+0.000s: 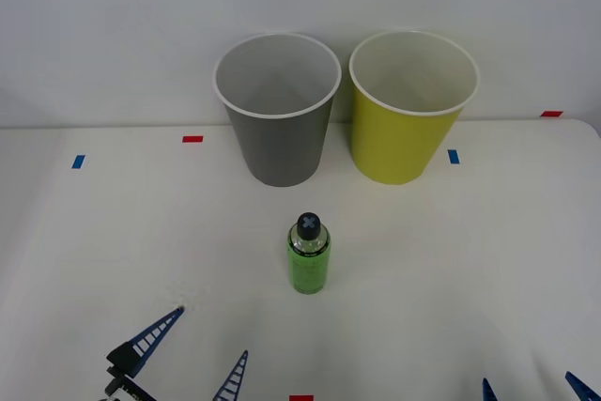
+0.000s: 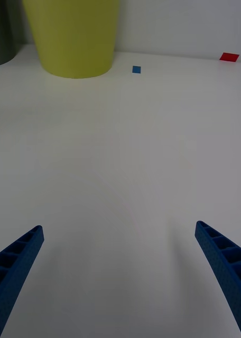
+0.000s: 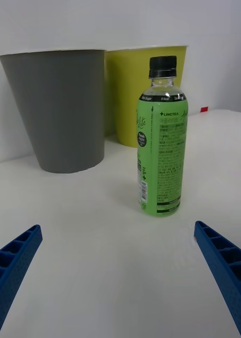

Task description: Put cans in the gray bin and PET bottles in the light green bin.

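1. While both arms sit low at the near edge of the table (image 1: 84, 251), I check the bottle (image 1: 308, 255): it stands upright mid-table, black cap up, long axis vertical, nothing touching it.
2. My left gripper (image 1: 192, 349) has its fingers spread wide apart and holds nothing; the bottle lies ahead of it and off toward my right, near but not between the fingers.
3. From the left wrist view the bottle (image 3: 161, 137) stands ahead, a bit off centre between the two blue fingers (image 3: 223, 269), so I judge this arm is already aimed at it.
4. My right gripper (image 1: 540, 390) is also spread open and empty, at the near right corner; its wrist view has bare table ahead and the green bin (image 2: 73, 37) beyond.
5. Left is the nearer arm, I reckon, so left takes the grab: a side-on pinch across the upright body.
6. Gray bin (image 1: 277, 110) and green bin (image 1: 411, 105) stand side by side at the back, well beyond the bottle; green is on my right, so the carry goes forward and rightward.
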You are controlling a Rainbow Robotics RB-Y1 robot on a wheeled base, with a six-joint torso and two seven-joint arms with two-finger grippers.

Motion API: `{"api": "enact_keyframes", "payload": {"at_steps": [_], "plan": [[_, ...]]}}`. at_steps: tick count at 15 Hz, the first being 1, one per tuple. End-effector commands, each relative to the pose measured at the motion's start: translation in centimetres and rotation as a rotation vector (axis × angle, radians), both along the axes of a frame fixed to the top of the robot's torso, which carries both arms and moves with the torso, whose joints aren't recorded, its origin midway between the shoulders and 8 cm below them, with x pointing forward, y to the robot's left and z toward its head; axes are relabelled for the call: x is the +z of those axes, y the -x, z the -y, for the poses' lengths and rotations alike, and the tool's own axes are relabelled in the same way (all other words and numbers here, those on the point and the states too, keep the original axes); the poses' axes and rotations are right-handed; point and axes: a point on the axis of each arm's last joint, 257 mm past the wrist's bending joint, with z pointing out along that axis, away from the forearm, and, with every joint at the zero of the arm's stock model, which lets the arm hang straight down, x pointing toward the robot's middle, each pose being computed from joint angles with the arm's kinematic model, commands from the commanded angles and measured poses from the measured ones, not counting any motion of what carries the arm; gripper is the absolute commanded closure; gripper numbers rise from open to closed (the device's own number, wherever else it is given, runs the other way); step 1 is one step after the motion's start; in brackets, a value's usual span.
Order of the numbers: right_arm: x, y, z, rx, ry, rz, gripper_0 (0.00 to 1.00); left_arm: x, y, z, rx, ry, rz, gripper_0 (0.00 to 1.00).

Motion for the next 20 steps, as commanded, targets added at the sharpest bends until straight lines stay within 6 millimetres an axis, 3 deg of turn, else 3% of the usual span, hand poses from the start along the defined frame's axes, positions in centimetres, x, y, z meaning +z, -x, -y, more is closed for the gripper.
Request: {"api": "enact_keyframes", "payload": {"at_steps": [1, 6, 11, 15, 20], "plan": [[0.0, 0.0, 0.0, 0.0, 0.0, 0.0, 0.0, -0.2, -0.8, 1.2, -0.051, 0.001, 0.008, 0.0], [0.0, 0.0, 0.0, 0.0, 0.0, 0.0, 0.0, 0.4, -2.5, 4.6, -0.124, 0.042, 0.016, 0.0], [0.0, 0.0, 0.0, 0.0, 0.0, 0.0, 0.0, 1.2, -4.5, 5.9, -0.149, 0.027, 0.034, 0.0], [0.0, 0.0, 0.0, 0.0, 0.0, 0.0, 0.0, 2.2, -6.1, 8.4, -0.171, 0.064, 0.033, 0.0], [0.0, 0.0, 0.0, 0.0, 0.0, 0.0, 0.0, 2.4, -7.5, 9.9, -0.176, 0.05, 0.024, 0.0]]}}
